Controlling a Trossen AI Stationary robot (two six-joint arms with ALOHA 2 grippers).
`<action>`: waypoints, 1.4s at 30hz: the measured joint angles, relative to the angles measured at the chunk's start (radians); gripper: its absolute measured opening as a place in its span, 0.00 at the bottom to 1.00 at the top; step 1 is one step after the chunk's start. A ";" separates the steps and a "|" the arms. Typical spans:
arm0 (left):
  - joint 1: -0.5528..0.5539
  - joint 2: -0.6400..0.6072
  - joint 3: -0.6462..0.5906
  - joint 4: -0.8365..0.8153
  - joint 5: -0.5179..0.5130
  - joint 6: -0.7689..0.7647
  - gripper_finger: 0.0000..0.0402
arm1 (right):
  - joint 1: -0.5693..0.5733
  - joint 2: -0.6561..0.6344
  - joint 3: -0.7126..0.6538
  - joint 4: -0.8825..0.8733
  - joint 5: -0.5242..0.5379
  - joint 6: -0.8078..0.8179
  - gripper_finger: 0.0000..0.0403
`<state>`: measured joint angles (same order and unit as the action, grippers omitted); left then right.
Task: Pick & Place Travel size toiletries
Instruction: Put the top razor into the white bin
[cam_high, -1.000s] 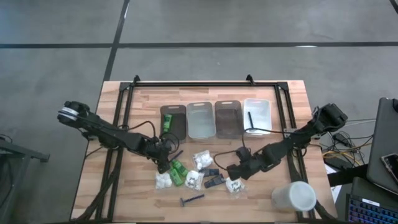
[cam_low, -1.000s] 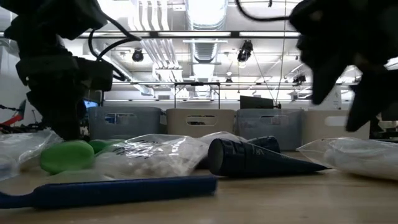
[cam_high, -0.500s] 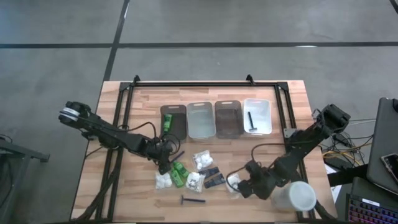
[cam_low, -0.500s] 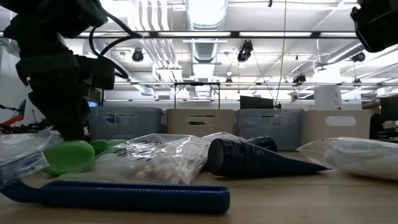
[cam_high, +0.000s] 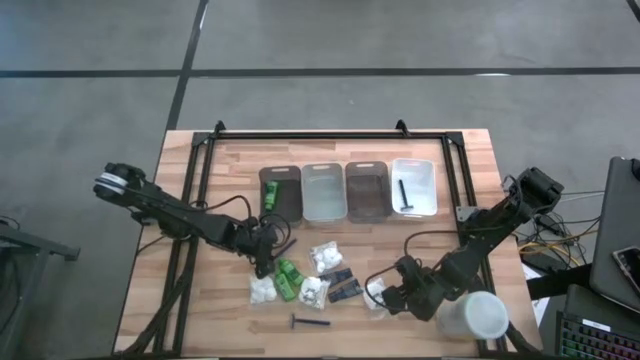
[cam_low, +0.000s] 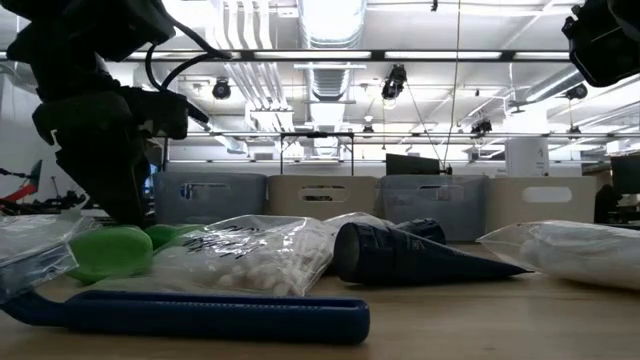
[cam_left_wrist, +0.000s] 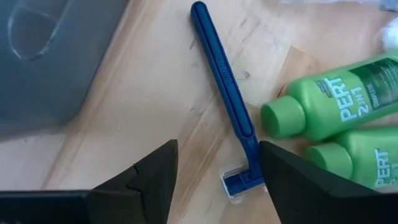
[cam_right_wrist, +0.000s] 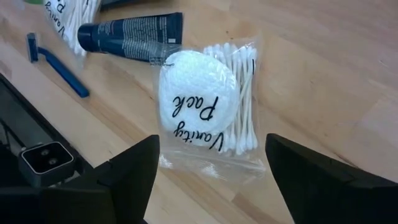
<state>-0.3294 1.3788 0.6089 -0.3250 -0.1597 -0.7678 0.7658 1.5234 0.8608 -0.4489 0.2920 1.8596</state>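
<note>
Blue razor (cam_left_wrist: 227, 106) lies between left gripper's (cam_left_wrist: 214, 177) open jaws; vanity pack (cam_right_wrist: 205, 109) between right gripper's (cam_right_wrist: 211, 168) open jaws.

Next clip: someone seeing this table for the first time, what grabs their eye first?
Probably the cluster of small toiletries mid-table: bright green plastic bottles, clear packets of white cotton puffs and a blue plastic razor nearest the front edge. Behind them stands a row of four rectangular plastic bins. The right end effector hangs open over a clear vanity pack of swabs, and the left end effector hangs open over another blue razor.
</note>
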 joint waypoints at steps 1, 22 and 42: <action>-0.001 -0.003 0.002 -0.006 0.012 -0.003 0.57 | 0.000 0.000 0.000 0.000 0.000 0.000 0.70; -0.059 0.038 0.025 0.012 0.022 -0.073 0.57 | 0.000 0.000 0.000 -0.011 0.000 0.000 0.84; -0.060 0.113 0.034 0.073 -0.103 -0.119 0.33 | -0.001 0.000 -0.001 -0.003 0.053 -0.010 0.72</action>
<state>-0.3893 1.4917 0.6430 -0.2524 -0.2626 -0.8869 0.7647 1.5234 0.8600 -0.4522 0.3451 1.8491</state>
